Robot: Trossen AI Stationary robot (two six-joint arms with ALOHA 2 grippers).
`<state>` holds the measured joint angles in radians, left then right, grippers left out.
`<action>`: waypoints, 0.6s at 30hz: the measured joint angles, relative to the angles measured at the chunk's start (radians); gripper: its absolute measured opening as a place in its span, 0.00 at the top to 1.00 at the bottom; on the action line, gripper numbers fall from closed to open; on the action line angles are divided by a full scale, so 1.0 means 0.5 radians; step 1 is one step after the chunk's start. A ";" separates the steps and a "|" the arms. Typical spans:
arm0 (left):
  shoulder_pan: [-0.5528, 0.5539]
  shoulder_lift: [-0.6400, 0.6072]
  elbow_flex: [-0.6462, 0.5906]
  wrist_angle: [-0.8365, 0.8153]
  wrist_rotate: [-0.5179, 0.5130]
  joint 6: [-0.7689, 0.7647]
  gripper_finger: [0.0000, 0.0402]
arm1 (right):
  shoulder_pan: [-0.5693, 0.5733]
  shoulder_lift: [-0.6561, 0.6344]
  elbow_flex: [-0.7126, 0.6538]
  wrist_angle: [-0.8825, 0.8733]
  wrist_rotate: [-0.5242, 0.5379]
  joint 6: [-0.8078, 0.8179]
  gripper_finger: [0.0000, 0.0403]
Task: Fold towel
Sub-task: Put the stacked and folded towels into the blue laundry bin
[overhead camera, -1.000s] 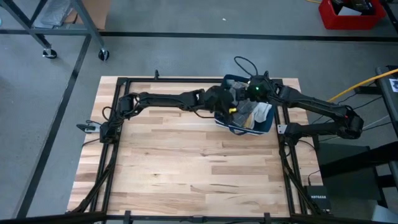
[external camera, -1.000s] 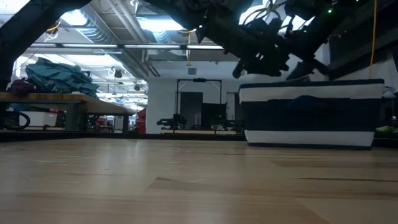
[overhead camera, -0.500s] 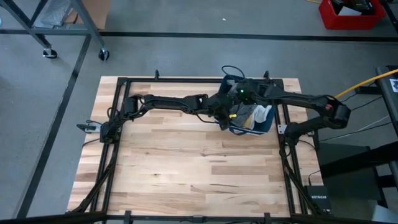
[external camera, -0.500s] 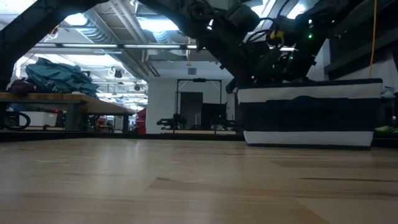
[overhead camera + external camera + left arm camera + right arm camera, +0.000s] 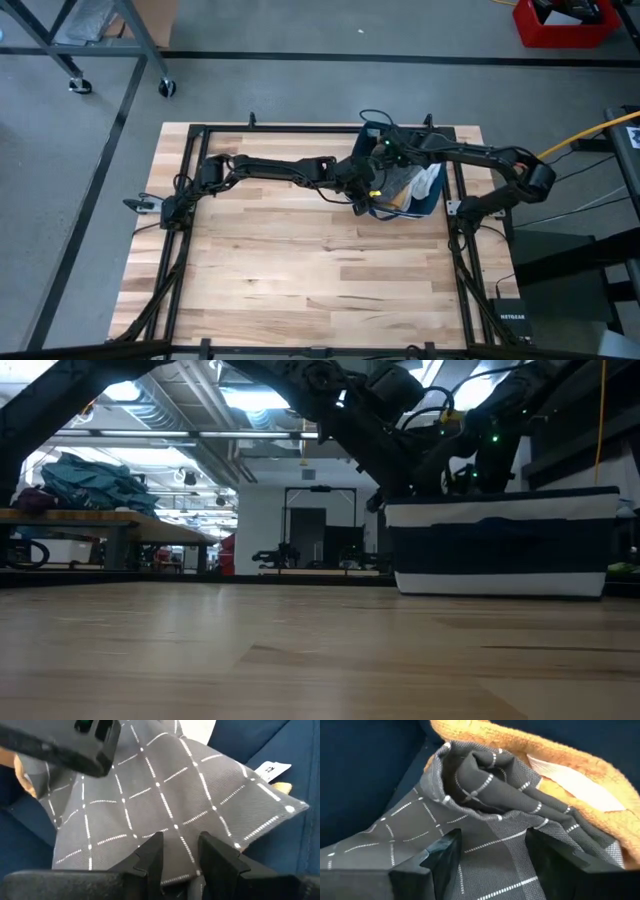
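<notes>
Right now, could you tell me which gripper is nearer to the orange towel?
Right. The right gripper is over the grey towel beside the orange towel; the left gripper sees mostly grey cloth.

The grey towel (image 5: 485,820) is a woven cloth with a fine, matt weave and thin white stitched lines in a grid — beside it lies an orange cloth (image 5: 560,765) of rougher, fluffy terry. The dark blue bin (image 5: 500,550) looks like soft fabric with a pale band. The table (image 5: 300,270) is pale wood planks — smooth, faintly glossy.
</notes>
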<state>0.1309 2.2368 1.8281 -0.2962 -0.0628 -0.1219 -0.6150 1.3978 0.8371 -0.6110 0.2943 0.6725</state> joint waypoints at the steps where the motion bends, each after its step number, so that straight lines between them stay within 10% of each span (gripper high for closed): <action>1: -0.001 0.001 0.000 0.000 -0.001 -0.002 0.72 | 0.000 0.022 0.000 0.011 0.003 -0.003 0.43; 18: -0.016 -0.110 -0.013 0.340 -0.008 -0.021 0.72 | -0.002 -0.388 0.261 0.068 -0.080 -0.109 0.43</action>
<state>0.1230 2.1819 1.8214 -0.1262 -0.0669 -0.1323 -0.6159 1.2037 0.9675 -0.5770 0.2544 0.6178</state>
